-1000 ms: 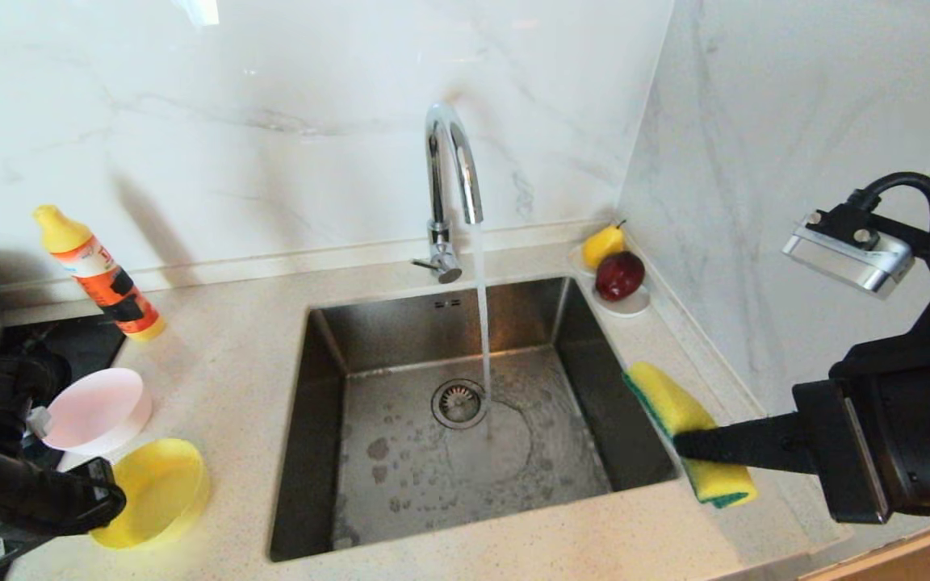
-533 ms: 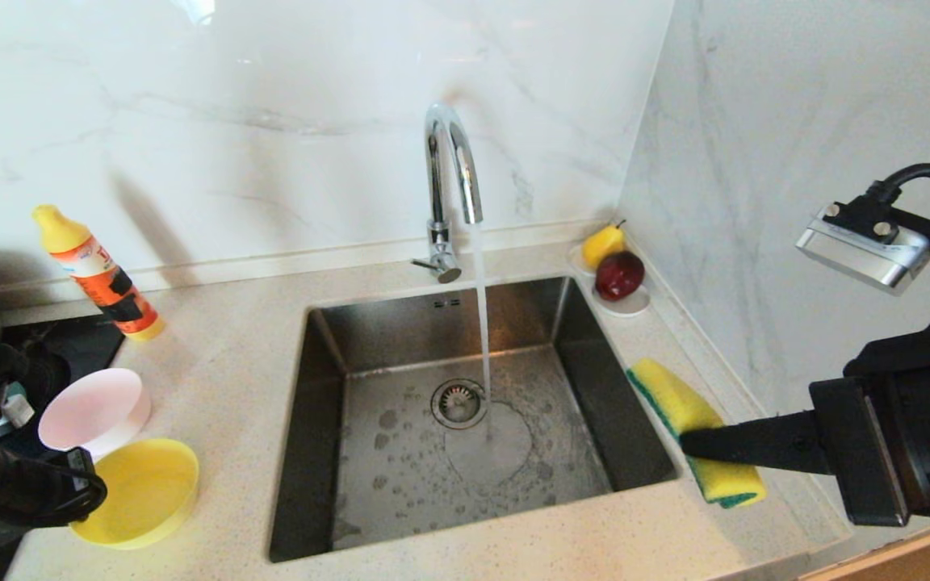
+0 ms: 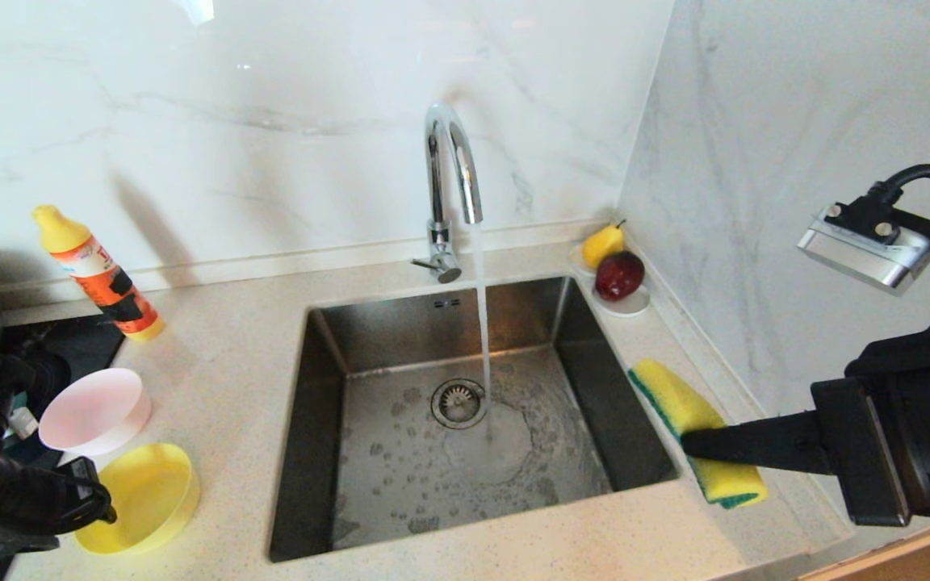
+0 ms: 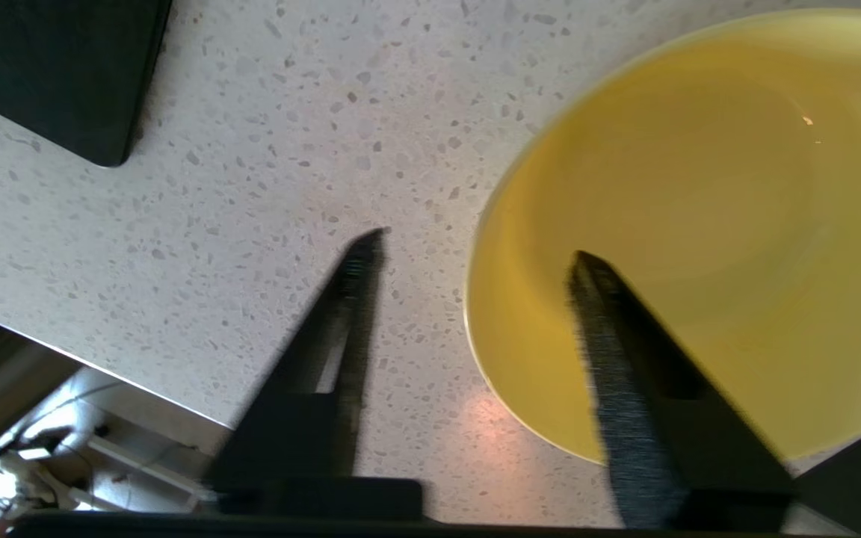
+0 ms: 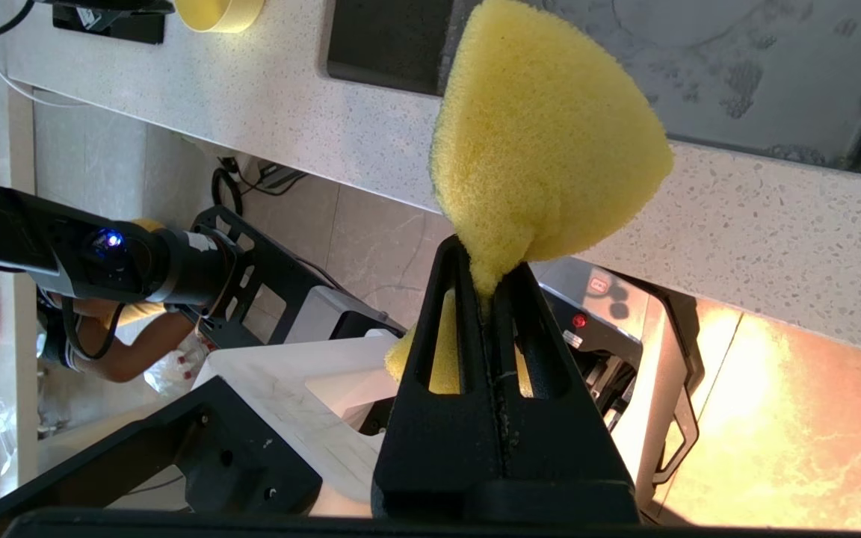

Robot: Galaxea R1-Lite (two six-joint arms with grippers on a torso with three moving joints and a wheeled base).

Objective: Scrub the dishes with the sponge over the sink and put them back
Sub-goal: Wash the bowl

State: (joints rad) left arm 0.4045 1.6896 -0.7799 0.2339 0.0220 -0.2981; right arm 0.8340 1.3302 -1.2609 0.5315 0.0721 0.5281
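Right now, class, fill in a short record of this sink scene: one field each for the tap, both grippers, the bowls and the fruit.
tap: running into the sink
right gripper: shut on the sponge, over the counter right of the sink
left gripper: open, fingers straddling the yellow bowl rim
pink bowl: on the counter, behind the yellow bowl
blue bowl: not visible
fruit: pear and apple on a saucer in the corner
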